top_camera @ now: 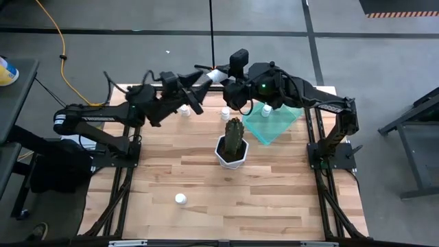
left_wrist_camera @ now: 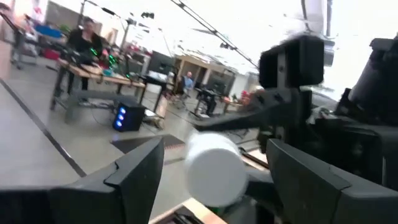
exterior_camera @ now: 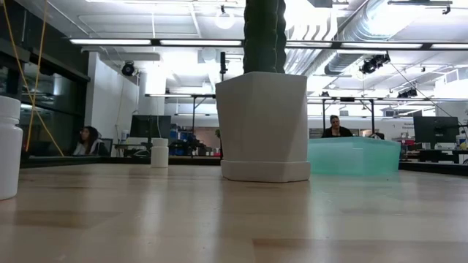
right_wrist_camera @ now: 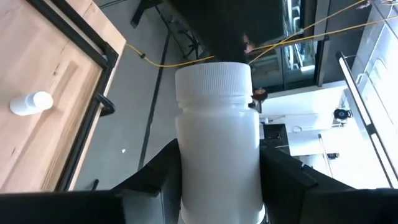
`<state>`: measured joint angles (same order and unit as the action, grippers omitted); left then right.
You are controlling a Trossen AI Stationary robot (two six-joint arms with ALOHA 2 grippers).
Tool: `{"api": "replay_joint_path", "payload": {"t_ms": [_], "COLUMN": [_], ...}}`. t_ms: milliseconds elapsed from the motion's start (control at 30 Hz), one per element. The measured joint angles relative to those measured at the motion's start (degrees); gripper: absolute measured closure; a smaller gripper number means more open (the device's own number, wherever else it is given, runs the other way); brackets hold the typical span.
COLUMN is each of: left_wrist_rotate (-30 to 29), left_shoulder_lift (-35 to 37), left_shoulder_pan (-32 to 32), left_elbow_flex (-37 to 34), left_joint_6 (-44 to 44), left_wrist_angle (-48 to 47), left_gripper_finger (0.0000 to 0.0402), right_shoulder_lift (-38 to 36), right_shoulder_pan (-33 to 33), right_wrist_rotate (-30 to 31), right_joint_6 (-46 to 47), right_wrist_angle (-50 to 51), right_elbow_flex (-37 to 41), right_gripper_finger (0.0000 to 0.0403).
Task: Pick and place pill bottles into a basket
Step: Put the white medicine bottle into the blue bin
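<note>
Both arms meet high at the table's far edge. The right gripper (right_wrist_camera: 217, 186) squeezes a pill bottle (right_wrist_camera: 216, 134), and the left gripper (left_wrist_camera: 214, 171) is open and empty; the bottle is probably headed for the basket (top_camera: 274, 123) nearby.

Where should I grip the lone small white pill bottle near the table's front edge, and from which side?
Grip the small white cylindrical pill bottle across its round body, below the cap, coming straight down from above. It looks to be standing upright with bare wood all around it, so fingers can probably close from either side. Only the right gripper already holds a bottle, so the left one is free to grip.
</note>
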<state>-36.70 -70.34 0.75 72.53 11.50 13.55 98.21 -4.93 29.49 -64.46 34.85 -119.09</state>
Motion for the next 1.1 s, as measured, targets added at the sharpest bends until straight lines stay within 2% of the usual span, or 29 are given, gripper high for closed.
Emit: {"api": "replay_joint_path", "payload": {"t_ms": [167, 400, 500, 633, 800, 967, 1100], "left_wrist_rotate": [-2.8, -4.1, -4.1, -4.1, -4.1, -4.1, -4.6], "left_shoulder_lift": [4.0, 11.0, 13.2, 15.1, 16.5, 17.3, 17.4], "left_shoulder_pan": [0.0, 0.0, 0.0, 0.0, 0.0, 0.0, 0.0], "left_elbow_flex": [0.0, 0.0, 0.0, 0.0, 0.0, 0.0, 0.0], "left_joint_6": [-4.3, -0.7, 1.7, 5.1, 7.4, 8.6, 8.6], "left_wrist_angle": [-2.8, -14.9, -19.9, -26.1, -31.1, -35.6, -36.7], "left_gripper_finger": [0.0091, 0.0117, 0.0127, 0.0137, 0.0145, 0.0147, 0.0147], "right_shoulder_lift": [-0.3, -1.7, -2.0, -2.6, -2.7, -2.9, -2.9], "right_shoulder_pan": [-1.3, -8.9, -12.6, -17.9, -24.3, -30.0, -31.5], "right_wrist_rotate": [-0.3, -7.6, -12.5, -22.6, -29.7, -44.1, -45.0], "right_joint_6": [3.8, 15.9, 21.7, 26.8, 28.7, 28.5, 28.2], "right_wrist_angle": [0.3, 8.0, 11.1, 14.2, 20.1, 29.5, 34.5], "right_elbow_flex": [0.0, -0.1, -0.1, 0.0, -0.1, 0.0, 0.0], "right_gripper_finger": [0.0246, 0.0246, 0.0246, 0.0246, 0.0246, 0.0248, 0.0248]}}
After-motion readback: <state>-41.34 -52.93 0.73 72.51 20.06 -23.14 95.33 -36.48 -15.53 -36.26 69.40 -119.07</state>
